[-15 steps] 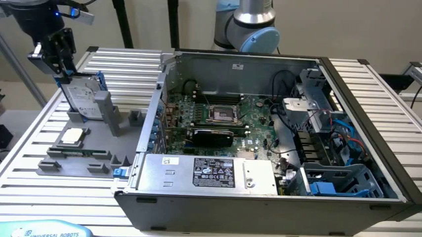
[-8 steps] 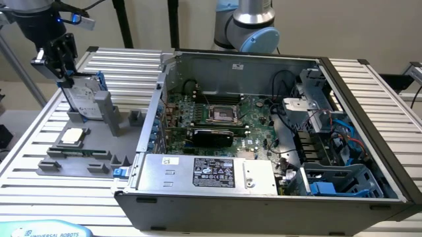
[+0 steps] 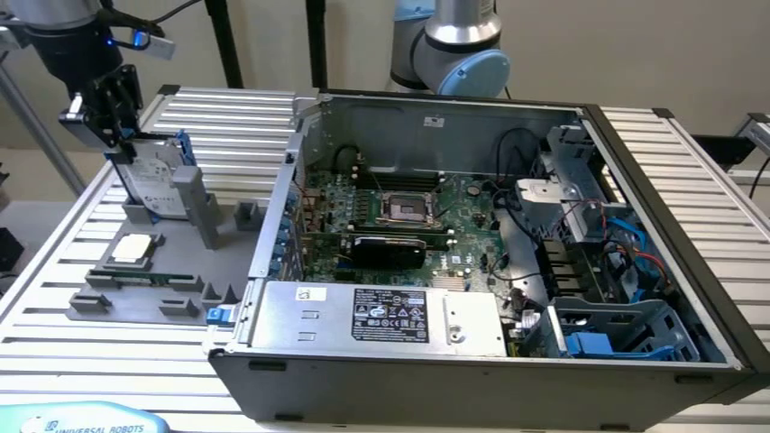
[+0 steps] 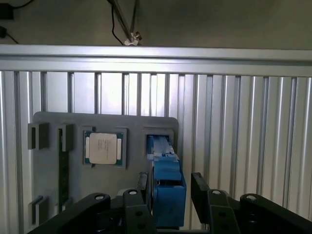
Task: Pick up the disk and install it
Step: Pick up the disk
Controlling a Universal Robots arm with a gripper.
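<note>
The disk (image 3: pixel 154 183) stands on edge in a slot of the grey fixture plate (image 3: pixel 169 271), its white label facing out and its blue carrier along the rim. My gripper (image 3: pixel 119 144) hangs right over its top edge at the exterior view's far left. In the wrist view the blue carrier edge of the disk (image 4: pixel 168 192) sits between my two black fingers, with a narrow gap on each side. The gripper (image 4: pixel 169 189) is open and straddles the disk without clamping it.
A square silver chip (image 3: pixel 135 247) (image 4: pixel 103 148) lies in a pocket of the same plate, beside a memory stick (image 3: pixel 139 277). The open computer case (image 3: pixel 673 234) takes up the exterior view's middle and right, with a silver power supply (image 3: pixel 361 316) and a blue drive cage (image 3: pixel 619 334) in front.
</note>
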